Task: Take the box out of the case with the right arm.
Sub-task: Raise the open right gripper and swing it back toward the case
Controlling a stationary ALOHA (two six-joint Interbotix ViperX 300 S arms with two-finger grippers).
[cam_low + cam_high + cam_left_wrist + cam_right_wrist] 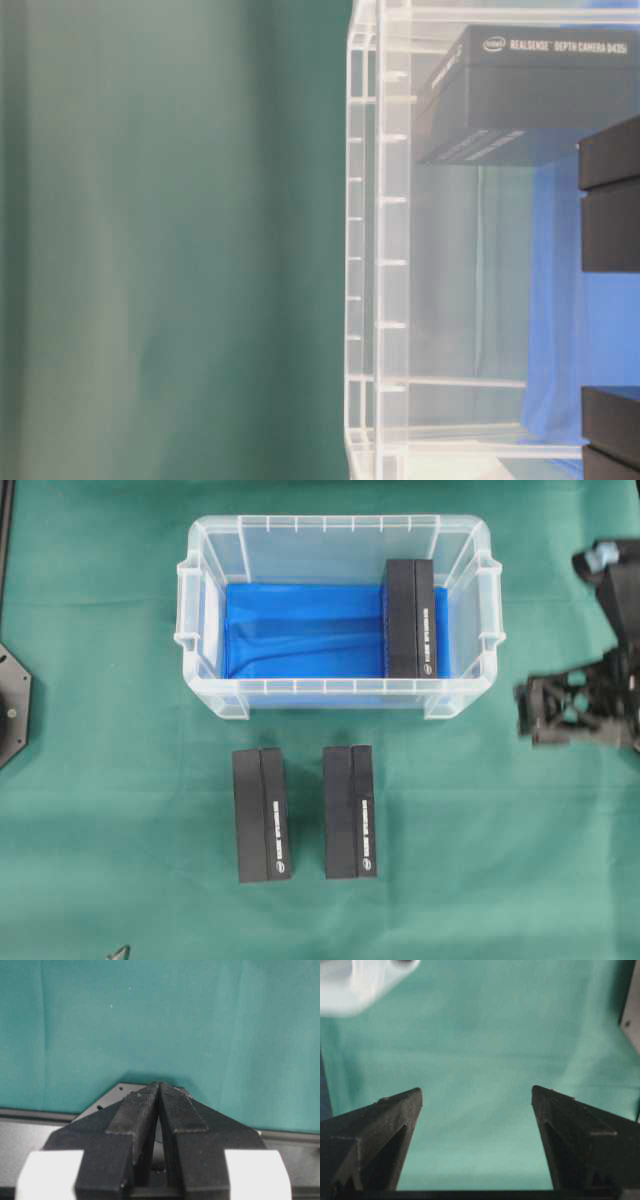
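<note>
The clear case [200, 580] with its blue floor stands at the back middle of the green cloth. One black box [410, 620] lies inside it against the right end wall; the table-level view shows the same box [530, 100] through the case wall [380, 250]. My right gripper [527, 712] hovers outside the case, to the right of its front corner, open and empty. In the right wrist view its fingers [395, 1125] stand wide apart over bare cloth, around the gripper's middle [476, 1092]. My left gripper [159, 1085] is shut on nothing.
Two more black boxes [261, 815] [350, 812] lie side by side on the cloth in front of the case. A black arm base [12, 705] sits at the left edge. A blurred pale case corner [355, 980] shows at the right wrist view's top left.
</note>
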